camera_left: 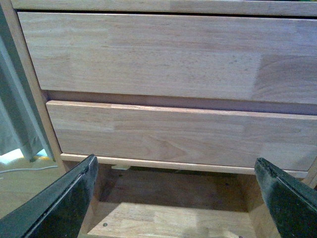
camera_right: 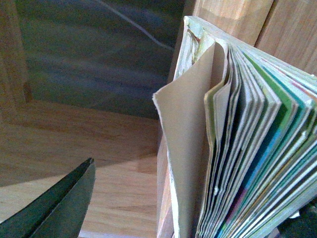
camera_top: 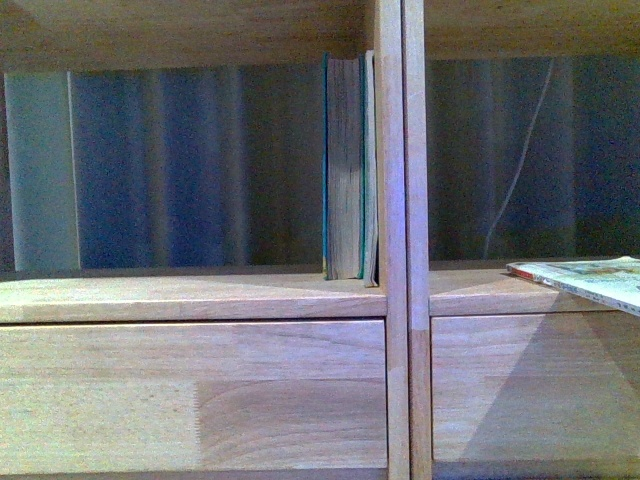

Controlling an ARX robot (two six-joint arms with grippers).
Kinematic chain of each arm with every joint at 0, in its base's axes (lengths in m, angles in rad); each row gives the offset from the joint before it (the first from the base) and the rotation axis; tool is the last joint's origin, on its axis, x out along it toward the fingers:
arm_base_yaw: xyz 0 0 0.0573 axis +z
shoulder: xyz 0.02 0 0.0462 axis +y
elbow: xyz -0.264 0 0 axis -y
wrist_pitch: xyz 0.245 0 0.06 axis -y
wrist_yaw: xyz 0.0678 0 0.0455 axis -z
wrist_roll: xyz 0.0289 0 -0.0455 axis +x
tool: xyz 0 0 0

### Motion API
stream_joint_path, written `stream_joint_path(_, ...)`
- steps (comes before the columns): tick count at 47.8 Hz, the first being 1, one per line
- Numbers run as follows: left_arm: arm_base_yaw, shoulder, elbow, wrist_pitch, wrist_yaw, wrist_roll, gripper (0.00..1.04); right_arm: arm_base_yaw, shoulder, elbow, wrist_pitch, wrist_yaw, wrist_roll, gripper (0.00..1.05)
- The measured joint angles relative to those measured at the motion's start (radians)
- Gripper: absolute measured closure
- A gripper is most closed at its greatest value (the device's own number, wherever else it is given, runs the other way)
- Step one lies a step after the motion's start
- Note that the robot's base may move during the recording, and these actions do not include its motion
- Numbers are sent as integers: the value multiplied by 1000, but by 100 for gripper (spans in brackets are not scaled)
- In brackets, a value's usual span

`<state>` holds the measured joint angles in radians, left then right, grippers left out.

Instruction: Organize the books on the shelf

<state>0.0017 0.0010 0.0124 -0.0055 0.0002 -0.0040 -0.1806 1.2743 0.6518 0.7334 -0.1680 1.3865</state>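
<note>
A teal-covered book (camera_top: 343, 166) with yellowed pages stands upright in the shelf's (camera_top: 200, 298) left compartment, with a thin pale book (camera_top: 371, 170) between it and the centre upright (camera_top: 405, 200). A colourful softcover (camera_top: 585, 278) lies tilted at the front of the right compartment, past the front view's right edge. Its fanned pages (camera_right: 247, 148) fill the right wrist view, between the spread fingers of my open right gripper (camera_right: 183, 218). My left gripper (camera_left: 176, 198) is open and empty, low in front of the drawer fronts (camera_left: 163, 54). Neither gripper shows in the front view.
Plain wooden drawer fronts (camera_top: 190, 395) sit below both compartments. A white cable (camera_top: 520, 160) hangs behind the right compartment, with a striped curtain (camera_top: 180, 165) at the back. In the left wrist view the floor and the shelf's bottom frame (camera_left: 168, 218) lie under the drawers.
</note>
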Motion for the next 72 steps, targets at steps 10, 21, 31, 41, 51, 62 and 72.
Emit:
stream_joint_path(10,0,0,0,0,0,0,7,-17,-13,-10,5,-15,-13,7)
stream_joint_path(21,0,0,0,0,0,0,7,-21,-29,-29,37,-37,-17,25)
stream_joint_path(31,0,0,0,0,0,0,7,-20,-30,-44,37,-39,-22,58)
stream_joint_path(41,0,0,0,0,0,0,7,-21,-30,-66,54,-60,-30,96)
stream_joint_path(51,0,0,0,0,0,0,7,-48,-31,-88,83,-99,-29,97)
stream_joint_path(62,0,0,0,0,0,0,7,-121,-68,-108,105,-173,0,97)
stream_joint_path(72,248,292,19,317,676,79,7,-256,-185,-107,114,-291,69,97)
